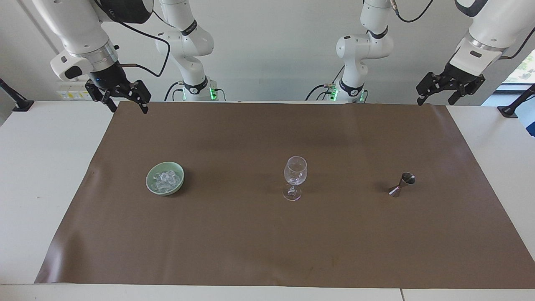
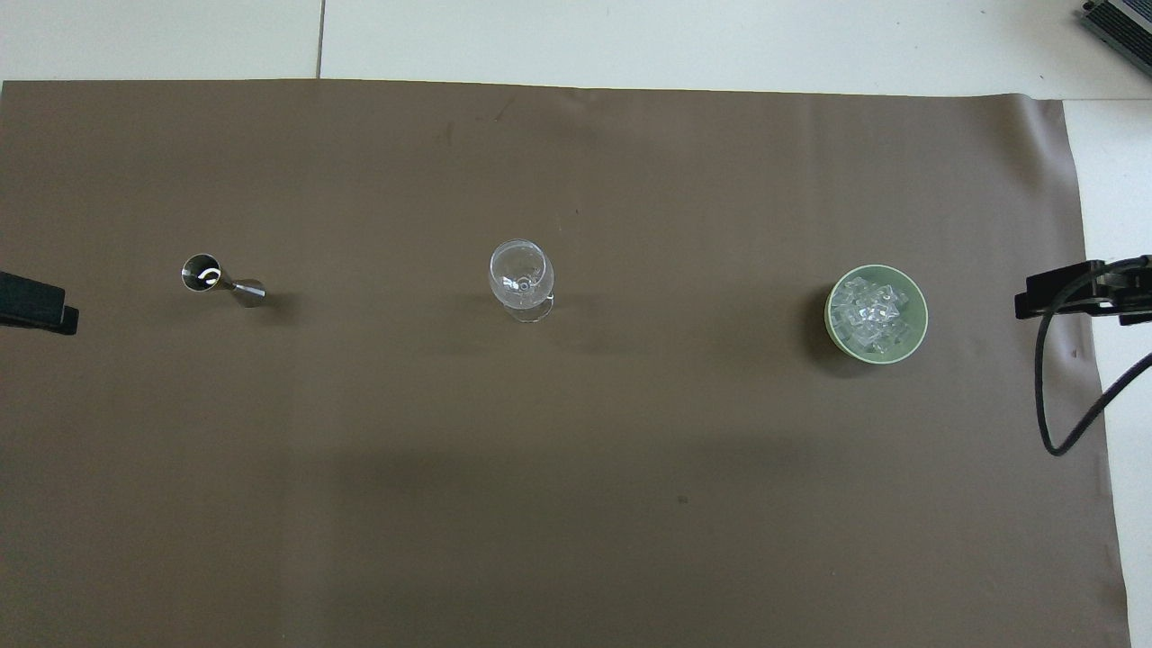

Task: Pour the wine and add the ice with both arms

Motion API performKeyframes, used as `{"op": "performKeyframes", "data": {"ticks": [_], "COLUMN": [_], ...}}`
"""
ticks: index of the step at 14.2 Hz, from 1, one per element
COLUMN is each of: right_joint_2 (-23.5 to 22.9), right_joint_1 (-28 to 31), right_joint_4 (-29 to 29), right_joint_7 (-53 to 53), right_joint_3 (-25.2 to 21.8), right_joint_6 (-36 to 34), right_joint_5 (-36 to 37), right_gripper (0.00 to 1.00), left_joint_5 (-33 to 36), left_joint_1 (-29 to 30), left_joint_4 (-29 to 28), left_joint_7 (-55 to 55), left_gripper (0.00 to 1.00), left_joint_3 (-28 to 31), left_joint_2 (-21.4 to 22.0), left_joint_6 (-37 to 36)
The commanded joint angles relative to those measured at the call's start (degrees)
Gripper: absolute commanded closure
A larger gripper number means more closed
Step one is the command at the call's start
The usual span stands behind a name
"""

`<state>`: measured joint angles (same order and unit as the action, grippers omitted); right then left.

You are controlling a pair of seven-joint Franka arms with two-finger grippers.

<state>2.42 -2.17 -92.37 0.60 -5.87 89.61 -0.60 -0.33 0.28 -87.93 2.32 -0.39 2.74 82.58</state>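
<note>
A heap of clear ice [image 1: 166,179] lies in a pale green bowl [image 1: 149,180] toward the right arm's end of the table; the ice [image 2: 869,310] and the bowl [image 2: 919,331] also show in the overhead view. An empty stemmed wine glass [image 1: 295,175] [image 2: 520,274] stands upright mid-table. A small metal jigger [image 1: 402,184] [image 2: 220,280] stands toward the left arm's end. My right gripper [image 1: 128,108] hangs open and empty over the mat's corner by its base. My left gripper [image 1: 436,101] hangs open and empty over the mat's other corner by its base. Both arms wait.
A brown mat [image 1: 250,242] covers most of the white table [image 1: 37,175]. Bowl, glass and jigger stand in one row, well apart. A black cable [image 2: 1071,414] hangs from the right arm at the mat's edge. Black clamps [image 1: 16,102] sit at the table's ends.
</note>
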Motion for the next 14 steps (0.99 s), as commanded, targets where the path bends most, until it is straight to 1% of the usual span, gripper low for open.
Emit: {"op": "performKeyframes", "data": {"ticks": [1, 14], "right_joint_2": [0.4, 0.5], "right_joint_1": [0.8, 0.8], "right_joint_4": [0.1, 0.1], "right_joint_7": [-1.4, -1.4], "right_joint_3": [0.4, 0.4], "right_joint_6": [-0.7, -0.7], "right_joint_5": [-0.2, -0.2], "right_gripper": [0.0, 0.0], "left_joint_5": [0.2, 0.3], "left_joint_1": [0.1, -0.4], "left_joint_4": [0.4, 0.4], "left_joint_7": [0.8, 0.5], "left_gripper": [0.0, 0.0], "left_joint_3": [0.1, 0.0], "left_joint_2": [-0.1, 0.0], "left_joint_6": [-0.8, -1.3]}}
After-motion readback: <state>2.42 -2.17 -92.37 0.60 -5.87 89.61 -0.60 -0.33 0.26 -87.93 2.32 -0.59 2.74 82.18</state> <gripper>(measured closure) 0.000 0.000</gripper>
